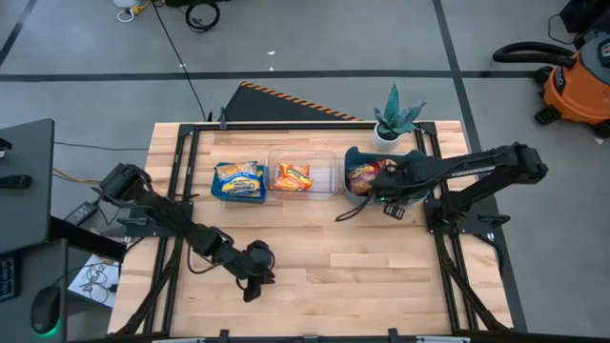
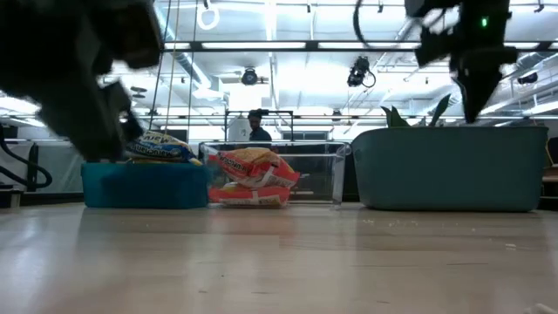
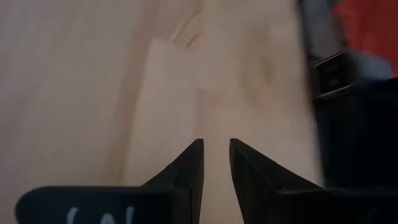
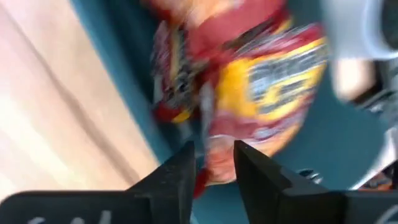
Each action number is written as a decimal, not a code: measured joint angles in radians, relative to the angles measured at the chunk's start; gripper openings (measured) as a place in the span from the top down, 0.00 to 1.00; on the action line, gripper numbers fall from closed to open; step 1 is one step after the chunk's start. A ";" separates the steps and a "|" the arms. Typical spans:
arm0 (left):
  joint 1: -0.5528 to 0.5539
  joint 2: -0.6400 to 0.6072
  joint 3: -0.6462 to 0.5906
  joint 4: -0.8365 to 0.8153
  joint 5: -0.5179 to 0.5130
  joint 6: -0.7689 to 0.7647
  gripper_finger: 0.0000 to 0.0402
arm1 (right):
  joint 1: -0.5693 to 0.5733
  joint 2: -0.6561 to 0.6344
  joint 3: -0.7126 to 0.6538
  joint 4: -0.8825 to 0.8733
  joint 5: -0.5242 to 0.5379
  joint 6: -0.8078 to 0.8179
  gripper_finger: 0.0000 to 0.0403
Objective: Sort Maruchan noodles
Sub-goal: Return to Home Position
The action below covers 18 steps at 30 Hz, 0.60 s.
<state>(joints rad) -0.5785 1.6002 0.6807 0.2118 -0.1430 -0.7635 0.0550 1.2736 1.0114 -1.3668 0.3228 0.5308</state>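
Observation:
Three bins stand in a row at the table's far side. A teal bin (image 1: 238, 183) holds blue-and-yellow packets (image 2: 157, 146). A clear bin (image 1: 303, 176) holds orange-yellow packets (image 2: 253, 174). A second teal bin (image 1: 357, 157) holds red packets (image 1: 362, 175). My right gripper (image 1: 374, 184) hangs over this bin, at its rim in the low view (image 2: 475, 109), fingers part open and empty. My left gripper (image 1: 253, 284) is over bare wood near the table's front, shut with only a slit between its fingers (image 3: 216, 146), and empty. My right gripper holds nothing between its two fingers, which point down into the teal bin. A red packet spreads out beyond the fingers inside the bin. Whether it rests on the bin's floor or on other packets I cannot tell.
A potted plant (image 1: 394, 119) stands at the far right corner behind the teal bin. A dark cable loop (image 1: 348, 210) hangs from the right arm beside that bin. Bare wood (image 1: 362, 276) lies between the bins and the near edge. A person (image 2: 257, 126) shows far behind the table.

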 joint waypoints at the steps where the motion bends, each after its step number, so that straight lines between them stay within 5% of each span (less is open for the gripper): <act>1: 0.006 -0.017 0.000 0.009 0.013 0.001 0.80 | 0.006 -0.019 0.016 -0.001 0.030 0.008 0.70; 7: 0.007 -0.165 0.000 -0.003 -0.075 0.164 0.80 | 0.054 -0.184 0.010 0.211 0.159 -0.047 0.66; 13: 0.011 -0.360 -0.095 -0.003 -0.243 0.256 0.84 | 0.097 -0.351 -0.177 0.619 0.070 -0.132 0.66; 18: 0.012 -0.487 -0.255 0.163 -0.318 0.272 0.89 | 0.121 -0.471 -0.359 0.896 0.017 -0.145 0.66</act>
<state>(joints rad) -0.5665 1.1134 0.4260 0.3751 -0.4612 -0.4919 0.1762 0.8027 0.6520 -0.4708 0.3401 0.3855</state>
